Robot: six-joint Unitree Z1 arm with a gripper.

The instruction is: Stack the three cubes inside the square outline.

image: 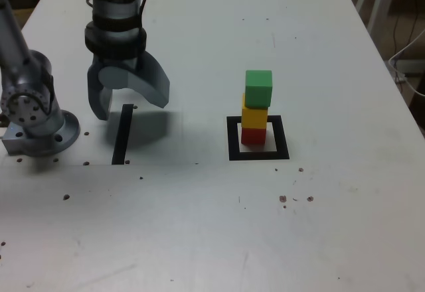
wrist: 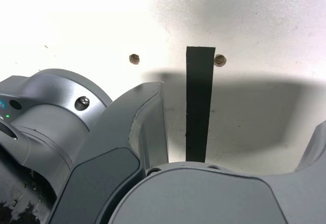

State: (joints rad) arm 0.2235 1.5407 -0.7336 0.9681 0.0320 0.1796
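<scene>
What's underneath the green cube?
The yellow cube, with the red cube below it, inside the square outline. The faces where they meet are covered.

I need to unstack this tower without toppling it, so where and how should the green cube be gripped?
Probably best by two opposite side faces of the green cube, with the end effector coming down from above. It sits topmost, on the yellow cube, so its top and the sides in view are free; a sideways push could topple the stack.
</scene>
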